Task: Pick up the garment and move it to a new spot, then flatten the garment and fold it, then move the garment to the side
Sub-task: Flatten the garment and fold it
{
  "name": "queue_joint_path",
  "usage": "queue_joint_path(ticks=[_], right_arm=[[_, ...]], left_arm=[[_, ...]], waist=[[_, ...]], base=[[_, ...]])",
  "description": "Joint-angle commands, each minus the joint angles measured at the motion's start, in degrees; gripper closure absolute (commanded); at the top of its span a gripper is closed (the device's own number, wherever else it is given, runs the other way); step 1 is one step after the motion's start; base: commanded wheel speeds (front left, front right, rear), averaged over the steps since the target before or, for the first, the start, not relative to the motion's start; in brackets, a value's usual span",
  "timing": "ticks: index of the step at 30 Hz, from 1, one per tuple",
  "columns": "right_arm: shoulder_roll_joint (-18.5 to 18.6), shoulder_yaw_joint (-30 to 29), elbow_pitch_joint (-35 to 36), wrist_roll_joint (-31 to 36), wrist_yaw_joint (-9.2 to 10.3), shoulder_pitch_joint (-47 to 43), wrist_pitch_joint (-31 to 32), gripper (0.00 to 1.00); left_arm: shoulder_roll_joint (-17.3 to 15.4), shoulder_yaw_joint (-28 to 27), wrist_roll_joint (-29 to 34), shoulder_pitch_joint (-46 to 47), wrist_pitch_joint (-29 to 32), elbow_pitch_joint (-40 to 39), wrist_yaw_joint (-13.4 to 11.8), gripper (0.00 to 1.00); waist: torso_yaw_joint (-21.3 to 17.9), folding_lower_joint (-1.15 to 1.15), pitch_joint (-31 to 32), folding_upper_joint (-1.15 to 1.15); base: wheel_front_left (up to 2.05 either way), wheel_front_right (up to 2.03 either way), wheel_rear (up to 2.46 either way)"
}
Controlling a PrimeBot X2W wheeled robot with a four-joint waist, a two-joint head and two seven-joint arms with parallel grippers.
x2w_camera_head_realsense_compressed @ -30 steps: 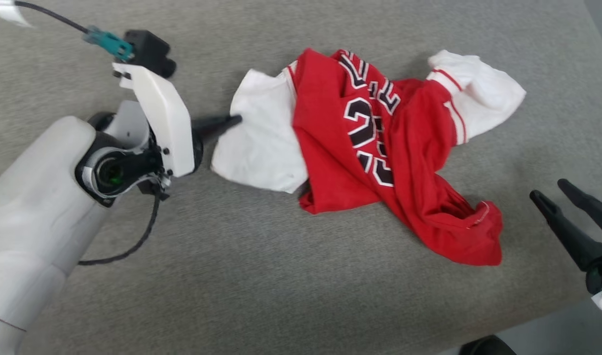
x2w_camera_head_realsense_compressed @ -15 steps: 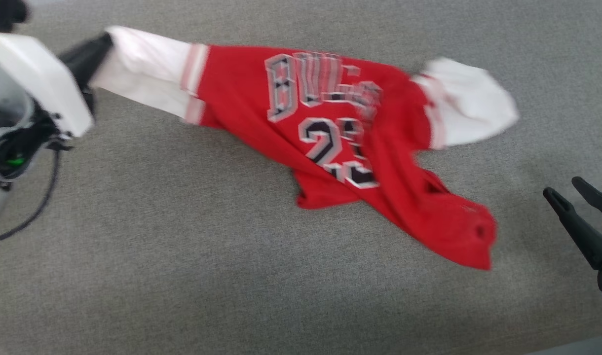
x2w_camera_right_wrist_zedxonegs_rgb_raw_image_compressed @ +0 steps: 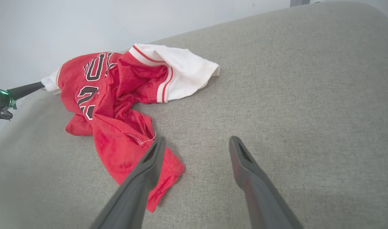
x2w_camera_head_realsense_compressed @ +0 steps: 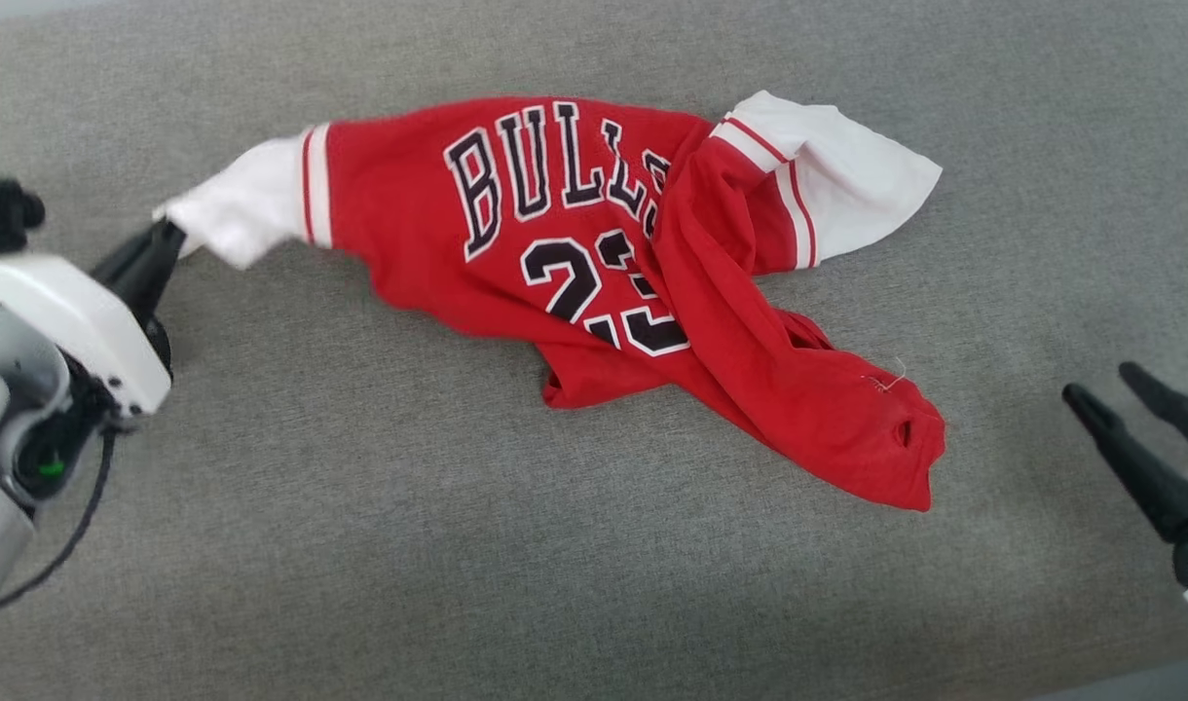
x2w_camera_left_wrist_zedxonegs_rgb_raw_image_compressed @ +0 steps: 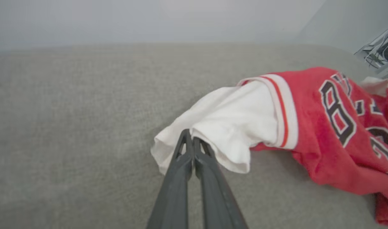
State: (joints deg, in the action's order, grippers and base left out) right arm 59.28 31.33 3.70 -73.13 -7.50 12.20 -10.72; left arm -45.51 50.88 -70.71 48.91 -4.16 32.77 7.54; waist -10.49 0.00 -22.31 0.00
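Observation:
The garment, a red jersey with white short sleeves and black white-outlined letters and numbers, lies partly stretched on the grey fabric surface. My left gripper is shut on the end of its left white sleeve, pinching the cloth at the fingertips. The other white sleeve lies at the upper right, with a red fold bunched across the front. The hem trails toward the lower right. My right gripper hangs open at the far right, apart from the garment, nothing between its fingers.
The grey surface's front edge runs past the lower right corner. A pale wall stands behind the surface. A wire rack shows at the far right of the left wrist view.
My left gripper has pulled the white sleeve leftward, stretching the crumpled garment out so the letters and numbers show. The head camera has shifted. The right gripper stays open.

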Motion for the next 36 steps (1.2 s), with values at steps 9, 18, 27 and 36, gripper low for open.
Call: queue_joint_path(ticks=[9, 18, 27, 36], right_arm=[[0.14, 2.19, 3.78, 2.36, 0.02, 3.09, 5.56, 0.0], [-4.41, 9.51, 6.63, 8.72, 0.02, 13.63, 18.02, 0.0], [-5.68, 17.66, 4.83, 17.0, 0.02, 25.9, 29.93, 0.0], [-6.14, 26.15, 0.18, 19.76, 0.02, 37.54, 37.43, 0.0]], left_arm=[[2.03, 4.67, 1.13, -0.41, -4.74, 3.16, -0.16, 0.75], [5.22, 4.82, 4.52, -1.88, -10.76, 3.91, -0.16, 0.0], [14.32, -11.7, 16.87, -11.5, -11.06, -4.31, -4.64, 0.0], [26.89, -26.88, 32.42, -26.48, -11.09, -14.38, -5.84, 0.0]], waist=[[2.59, 0.0, 0.55, 0.0], [7.59, 0.0, 2.56, 0.0], [14.32, 0.0, 2.8, 0.0], [20.18, 0.0, 1.84, 0.0]], base=[[0.0, 0.0, 0.0], [0.0, 0.0, 0.0], [0.0, 0.0, 0.0], [0.0, 0.0, 0.0]])
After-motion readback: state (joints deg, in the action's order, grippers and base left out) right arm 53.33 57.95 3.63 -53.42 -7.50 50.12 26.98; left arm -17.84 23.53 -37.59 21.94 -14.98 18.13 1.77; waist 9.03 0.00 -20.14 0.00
